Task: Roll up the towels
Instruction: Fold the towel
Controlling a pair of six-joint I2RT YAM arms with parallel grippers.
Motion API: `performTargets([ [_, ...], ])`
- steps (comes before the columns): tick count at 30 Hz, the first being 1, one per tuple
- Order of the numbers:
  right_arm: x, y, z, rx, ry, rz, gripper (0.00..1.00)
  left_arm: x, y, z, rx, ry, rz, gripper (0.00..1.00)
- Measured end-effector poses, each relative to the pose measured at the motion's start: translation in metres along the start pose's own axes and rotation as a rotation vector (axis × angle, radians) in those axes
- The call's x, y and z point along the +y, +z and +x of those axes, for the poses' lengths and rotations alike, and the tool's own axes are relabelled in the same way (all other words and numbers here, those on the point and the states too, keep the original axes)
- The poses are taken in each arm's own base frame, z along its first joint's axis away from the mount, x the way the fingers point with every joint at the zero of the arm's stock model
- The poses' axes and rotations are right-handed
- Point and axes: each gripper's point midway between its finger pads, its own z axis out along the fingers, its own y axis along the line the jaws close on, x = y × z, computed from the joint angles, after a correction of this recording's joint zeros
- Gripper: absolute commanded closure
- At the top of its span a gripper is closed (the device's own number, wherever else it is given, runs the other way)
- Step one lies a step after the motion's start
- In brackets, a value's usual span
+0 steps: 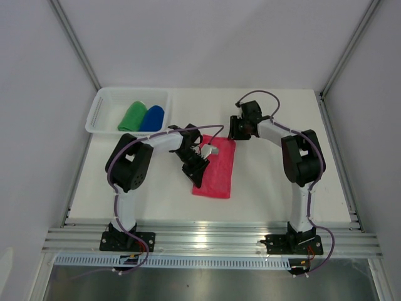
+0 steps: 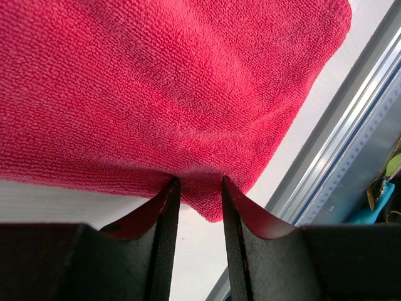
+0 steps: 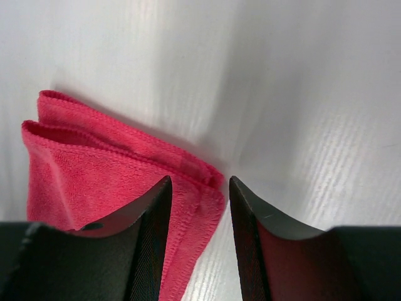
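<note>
The pink-red terry cloth towel (image 1: 216, 172) lies flat on the white counter (image 1: 276, 188). The left gripper (image 2: 199, 182) stands part open over its near left corner, and the right gripper (image 3: 199, 182) stands spread over its far right corner. Well apart at far left, a white plastic mesh basket (image 1: 100, 111) holds a green rolled towel (image 1: 132, 116) and a blue rolled towel (image 1: 152, 118). The pink-red towel's long axis runs near-to-far, leaning slightly right.

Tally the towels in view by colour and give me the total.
pink-red towel: 1
green towel: 1
blue towel: 1
Total: 3
</note>
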Motion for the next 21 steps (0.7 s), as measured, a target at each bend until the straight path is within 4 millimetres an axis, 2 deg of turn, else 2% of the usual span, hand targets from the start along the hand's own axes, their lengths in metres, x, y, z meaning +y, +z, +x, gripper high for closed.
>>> performTargets([
  [5, -0.006, -0.001, 0.0, 0.002, 0.014, -0.001, 0.57, 0.0, 0.0, 0.0, -0.001, -0.006, 0.002, 0.64],
  [11, 0.004, 0.002, 0.009, 0.018, 0.01, -0.029, 0.7, -0.001, 0.0, 0.0, -0.001, -0.006, 0.004, 0.64],
  [12, 0.006, 0.002, 0.009, 0.018, 0.007, -0.032, 0.74, -0.001, 0.0, 0.0, -0.001, -0.006, 0.004, 0.64],
  [13, 0.007, 0.002, 0.009, 0.018, 0.004, -0.036, 0.84, -0.001, 0.0, 0.0, -0.001, -0.006, 0.004, 0.64],
  [15, 0.01, 0.003, 0.009, 0.018, -0.001, -0.043, 0.95, -0.001, 0.0, 0.0, -0.001, -0.006, 0.004, 0.66],
  [16, 0.01, 0.003, 0.009, 0.018, 0.003, -0.042, 1.0, -0.001, 0.0, 0.0, -0.001, -0.007, 0.003, 0.71],
  [18, 0.009, 0.003, 0.009, 0.017, 0.01, -0.038, 1.0, 0.0, 0.0, 0.001, 0.001, -0.009, 0.003, 0.75],
  [21, 0.003, 0.002, 0.007, 0.012, 0.021, -0.024, 1.0, 0.0, 0.002, 0.003, 0.004, -0.012, 0.003, 0.75],
])
